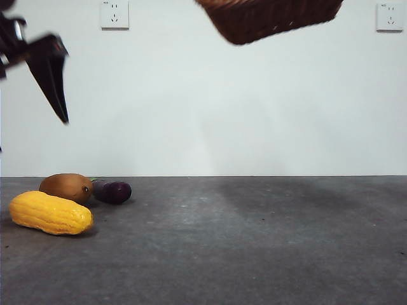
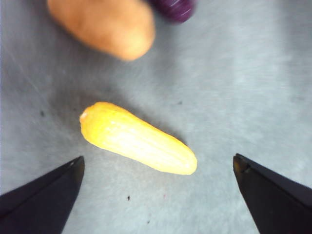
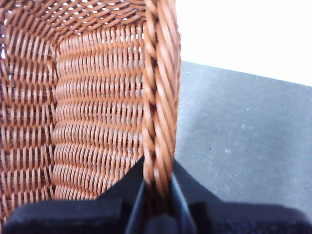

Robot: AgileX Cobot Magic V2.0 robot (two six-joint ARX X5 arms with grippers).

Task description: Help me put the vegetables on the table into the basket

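Observation:
The yellow corn cob (image 1: 51,213) lies at the front left of the table (image 1: 254,241), with the brown potato (image 1: 67,187) behind it and the purple eggplant (image 1: 112,191) to the potato's right. My left gripper (image 1: 54,82) hangs open high above them; in the left wrist view its open jaws (image 2: 158,168) stand wide either side of the corn (image 2: 139,139), with the potato (image 2: 105,27) and eggplant (image 2: 174,9) beyond. My right gripper (image 3: 158,195) is shut on the braided rim of the wicker basket (image 3: 83,112), which hangs high in the air (image 1: 270,19). The basket's inside shows empty.
A white wall with two power sockets (image 1: 114,14) stands behind the table. The table's far edge runs along the wall.

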